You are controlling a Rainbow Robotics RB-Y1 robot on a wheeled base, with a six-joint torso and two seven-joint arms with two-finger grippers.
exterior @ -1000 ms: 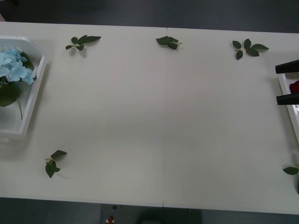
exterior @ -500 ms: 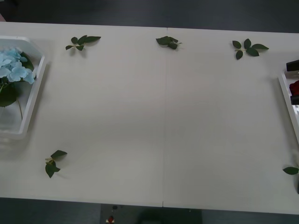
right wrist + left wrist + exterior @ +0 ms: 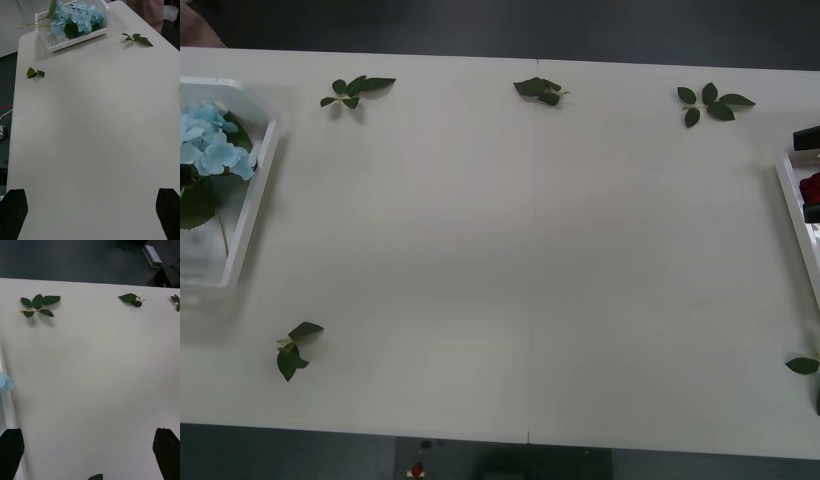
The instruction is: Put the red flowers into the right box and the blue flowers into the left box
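Note:
The left box (image 3: 255, 190) stands at the table's left edge with the blue flowers (image 3: 210, 140) lying in it; they also appear far off in the right wrist view, the blue flowers (image 3: 77, 17) in the left box (image 3: 48, 41). At the right edge, the right box (image 3: 792, 215) holds a red flower (image 3: 811, 187). My right gripper (image 3: 810, 175) hangs open above it, black fingertips (image 3: 808, 138) on either side, nothing held. My left gripper (image 3: 90, 455) is open and out of the front view.
Loose green leaf sprigs lie along the far edge (image 3: 357, 90), (image 3: 540, 90), (image 3: 710, 103). Another sprig (image 3: 293, 350) sits near the front left and one leaf (image 3: 802, 366) at the front right. The wide middle of the white table (image 3: 530, 250) is bare.
My right gripper's black fingers have drawn back to the right, so less of them reaches over the right box. The flowers and leaves have not moved.

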